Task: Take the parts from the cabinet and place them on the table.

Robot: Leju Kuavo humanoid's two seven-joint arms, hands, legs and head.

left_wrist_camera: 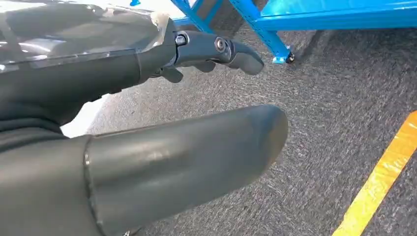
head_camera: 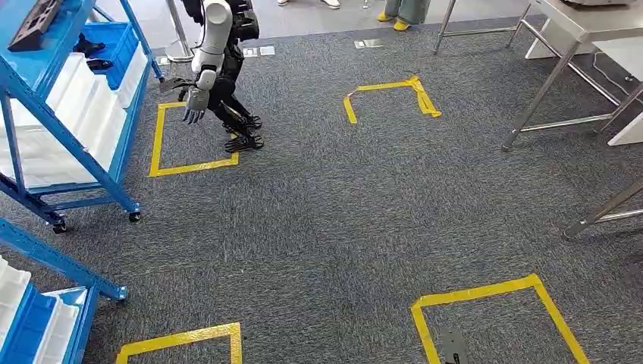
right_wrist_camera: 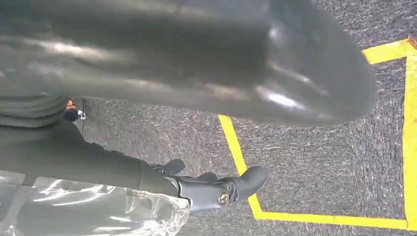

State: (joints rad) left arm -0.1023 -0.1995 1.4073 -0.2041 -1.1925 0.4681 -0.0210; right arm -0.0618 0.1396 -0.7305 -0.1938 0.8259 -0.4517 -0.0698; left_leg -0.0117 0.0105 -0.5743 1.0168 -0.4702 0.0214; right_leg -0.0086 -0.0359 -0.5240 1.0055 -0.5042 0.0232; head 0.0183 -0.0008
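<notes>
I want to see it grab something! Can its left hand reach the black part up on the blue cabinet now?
Probably not yet. The left hand hangs low over the carpet, holding nothing, with bare carpet between it and the blue cabinet's foot. The black part lies high on a shelf.

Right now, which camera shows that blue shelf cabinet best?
The head view: the blue cabinet stands at the left on wheels, holding white and blue bins and dark parts. The left wrist view catches just its lower frame and a wheel beyond the left hand. The right wrist view faces carpet and yellow tape.
</notes>
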